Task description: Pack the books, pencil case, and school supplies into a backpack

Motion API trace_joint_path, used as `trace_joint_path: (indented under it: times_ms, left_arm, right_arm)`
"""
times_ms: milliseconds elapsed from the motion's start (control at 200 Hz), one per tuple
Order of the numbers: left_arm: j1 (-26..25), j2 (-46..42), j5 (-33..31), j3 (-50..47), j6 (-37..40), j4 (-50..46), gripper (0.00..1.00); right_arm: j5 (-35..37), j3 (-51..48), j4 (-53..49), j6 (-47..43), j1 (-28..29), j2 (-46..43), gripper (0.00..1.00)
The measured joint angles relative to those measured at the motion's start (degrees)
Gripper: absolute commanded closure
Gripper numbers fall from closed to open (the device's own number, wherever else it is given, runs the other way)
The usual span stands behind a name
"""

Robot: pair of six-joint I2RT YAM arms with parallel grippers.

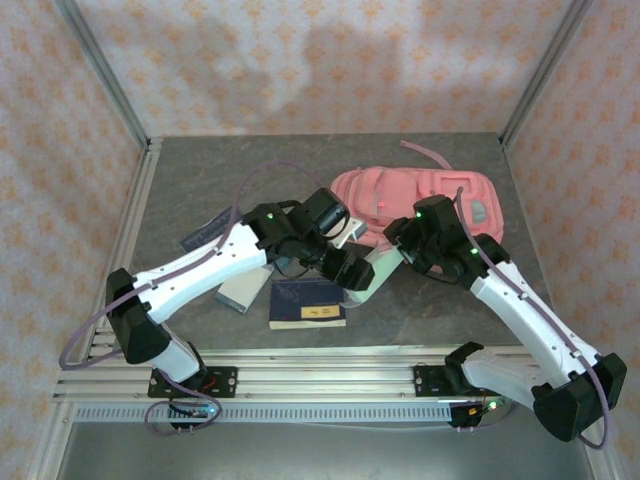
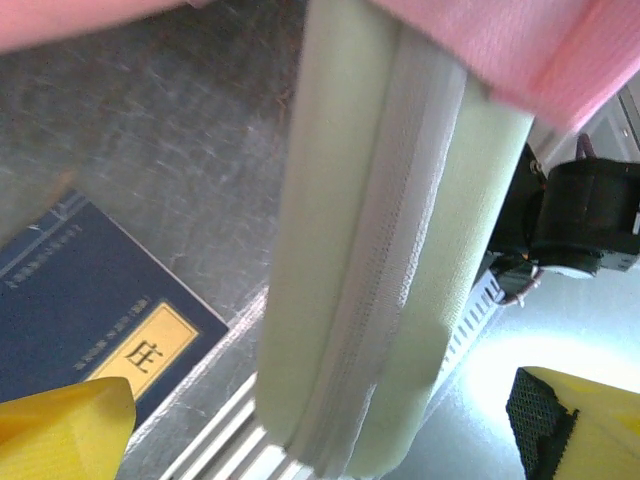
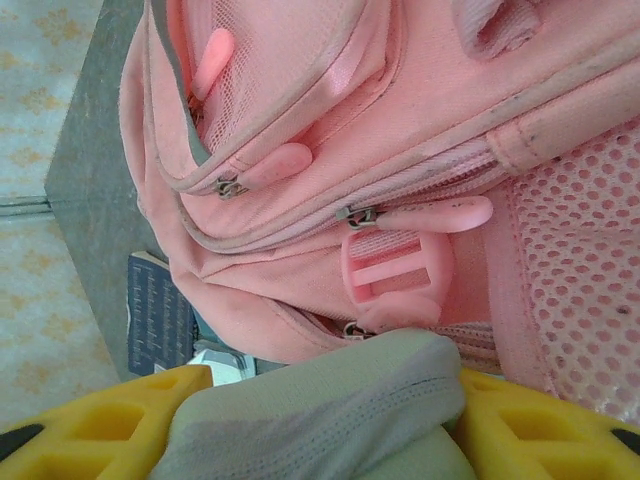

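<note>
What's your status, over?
Left gripper open, straddling pencil case. Right gripper shut on it, at backpack. Case not yet inside. Navy book lies nearby on table.

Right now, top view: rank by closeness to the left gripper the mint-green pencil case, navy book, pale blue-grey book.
1. Mint-green fabric pencil case, at the left gripper.
2. Navy rectangular book, just left.
3. Slim pale blue-grey book, farther left.

Pink backpack (image 3: 420,120) with pink zip pulls, pale mint-green pencil case (image 2: 380,250) with whitish zip, navy book (image 2: 70,300) with yellow label, mottled grey desk (image 1: 200,180), pink wallpaper (image 1: 300,60) with orange floral motifs.
</note>
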Motion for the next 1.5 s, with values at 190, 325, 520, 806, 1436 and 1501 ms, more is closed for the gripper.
trace_joint_path:
  times_ms: [190,325,520,806,1436,1501]
  left_arm:
    - [0.0,1.68,1.42,-2.69,2.16,5.14,0.05]
    - [0.02,4.02,1.62,-2.78,2.84,8.63,0.21]
    - [-0.07,6.4,3.63,-2.78,3.96,11.58,0.67]
    - [0.07,3.5,3.15,-7.56,3.69,12.46,0.73]
    - [11.72,-17.18,-28.87,-9.49,-11.65,-4.55,0.73]
    - [11.78,-17.18,-29.83,-8.72,-12.31,-6.14,0.73]
  right_arm:
    - [-2.58,-1.31,2.12,2.73,-1.49,0.15,0.46]
    - [-3.37,-2.12,3.69,4.39,-1.68,0.2,0.46]
    - [-2.6,-2.34,4.0,5.51,-1.7,0.24,0.23]
    - [1.7,1.9,-0.15,1.09,-1.7,0.61,0.05]
    - [14.75,23.06,-8.87,-28.89,2.8,25.07,0.09]
    - [15.17,25.99,-8.79,-28.44,3.13,29.53,0.15]
